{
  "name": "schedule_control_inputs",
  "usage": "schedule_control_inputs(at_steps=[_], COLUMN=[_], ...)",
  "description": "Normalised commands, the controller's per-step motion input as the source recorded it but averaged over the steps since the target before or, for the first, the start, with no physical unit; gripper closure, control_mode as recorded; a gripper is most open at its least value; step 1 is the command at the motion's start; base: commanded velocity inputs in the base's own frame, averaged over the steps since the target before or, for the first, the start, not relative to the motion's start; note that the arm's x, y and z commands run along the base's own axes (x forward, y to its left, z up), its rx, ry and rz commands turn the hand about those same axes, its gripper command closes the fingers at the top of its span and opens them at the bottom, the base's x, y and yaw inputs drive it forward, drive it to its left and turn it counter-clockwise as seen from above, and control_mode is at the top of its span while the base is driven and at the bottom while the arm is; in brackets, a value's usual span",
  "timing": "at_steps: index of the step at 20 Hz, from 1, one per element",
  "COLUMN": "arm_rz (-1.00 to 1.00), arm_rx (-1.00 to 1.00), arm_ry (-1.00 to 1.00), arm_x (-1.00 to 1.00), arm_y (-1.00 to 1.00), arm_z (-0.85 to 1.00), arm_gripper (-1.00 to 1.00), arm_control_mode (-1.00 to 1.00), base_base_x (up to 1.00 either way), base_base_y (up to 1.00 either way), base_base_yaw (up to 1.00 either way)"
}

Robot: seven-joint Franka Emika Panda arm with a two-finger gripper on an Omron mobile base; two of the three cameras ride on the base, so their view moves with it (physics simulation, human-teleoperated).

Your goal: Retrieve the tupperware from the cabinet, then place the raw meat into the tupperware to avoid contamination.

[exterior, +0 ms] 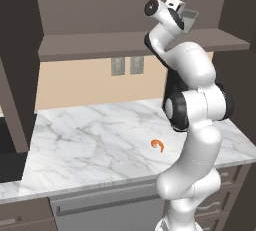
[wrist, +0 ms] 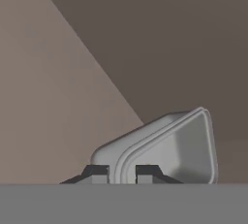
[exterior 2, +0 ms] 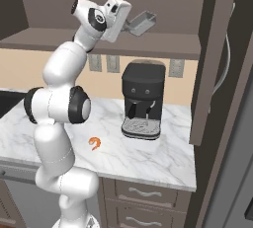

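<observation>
Tupperware (exterior 2: pixel 141 23) hangs tilted above the cabinet (exterior 2: pixel 148 44) shelf, its rim clamped between the gripper's (wrist: pixel 122 173) two fingers. Raw meat (exterior 2: pixel 95 143) lies on the marble counter (exterior 2: pixel 163 158), left of the coffee machine (exterior 2: pixel 143 98).

Your tupperware (exterior 2: pixel 142 23), a small shallow grey translucent container with rounded corners, hangs tilted above the cabinet (exterior 2: pixel 148 44) shelf, clear of its brown surface, its rim pinched between the fingertips (wrist: pixel 99 173). Your raw meat (exterior 2: pixel 95 143), a tiny curled orange piece, lies below the cabinet, well apart from the tupperware.
</observation>
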Motion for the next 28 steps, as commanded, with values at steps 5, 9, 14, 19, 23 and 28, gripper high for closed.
schedule_control_inputs(at_steps=[5, 9, 14, 19, 23, 28], arm_rz=[0.0, -0.02, -0.02, -0.02, -0.03, -0.03], arm_rx=[-0.04, -0.03, -0.04, -0.04, -0.02, 0.0], arm_ry=[-0.06, -0.01, -0.03, -0.03, 0.0, 0.0], arm_x=[-0.13, -0.23, -0.33, -0.4, -0.45, -0.5], arm_y=[0.06, 0.21, 0.3, 0.31, 0.31, 0.31], arm_z=[0.07, 0.03, 0.11, 0.09, 0.01, 0.0], arm_gripper=[1.0, 1.0, 1.0, 1.0, 1.0, 1.0], arm_control_mode=[-1.0, -1.0, -1.0, -1.0, -1.0, -1.0], base_base_x=[0.0, 0.0, 0.0, 0.0, 0.0, 0.0], base_base_y=[0.0, 0.0, 0.0, 0.0, 0.0, 0.0], base_base_yaw=[0.0, 0.0, 0.0, 0.0, 0.0, 0.0])
